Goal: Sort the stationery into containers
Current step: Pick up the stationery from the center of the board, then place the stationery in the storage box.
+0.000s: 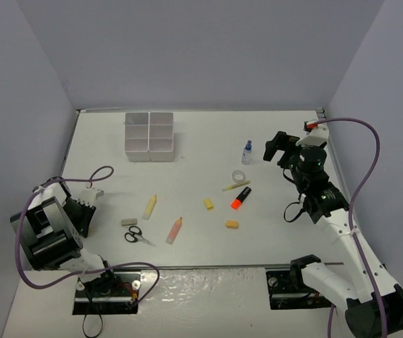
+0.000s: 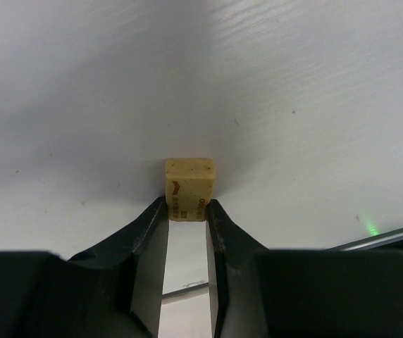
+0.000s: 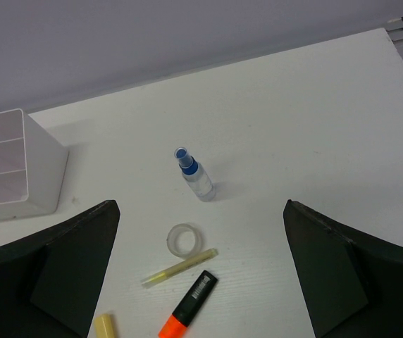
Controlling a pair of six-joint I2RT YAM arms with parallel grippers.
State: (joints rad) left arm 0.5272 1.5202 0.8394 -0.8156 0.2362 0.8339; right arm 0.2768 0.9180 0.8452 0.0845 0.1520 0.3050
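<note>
A wide strip of bare tabletop [image 1: 208, 134] is lying open between the containers [image 1: 149, 134] and the bottle [image 1: 247, 151]; the scissors [image 1: 138, 236], tape roll [image 1: 239, 175] and orange marker [image 1: 241, 198] are cluttering the nearer middle.

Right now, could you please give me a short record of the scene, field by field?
Left gripper: closed on a small yellow rectangular eraser
Right gripper: open, holding nothing
Container: white plastic six-compartment block, far side, left of centre
In right wrist view: small clear blue-capped bottle, clear tape roll
Near side, left of centre: black-handled scissors
</note>
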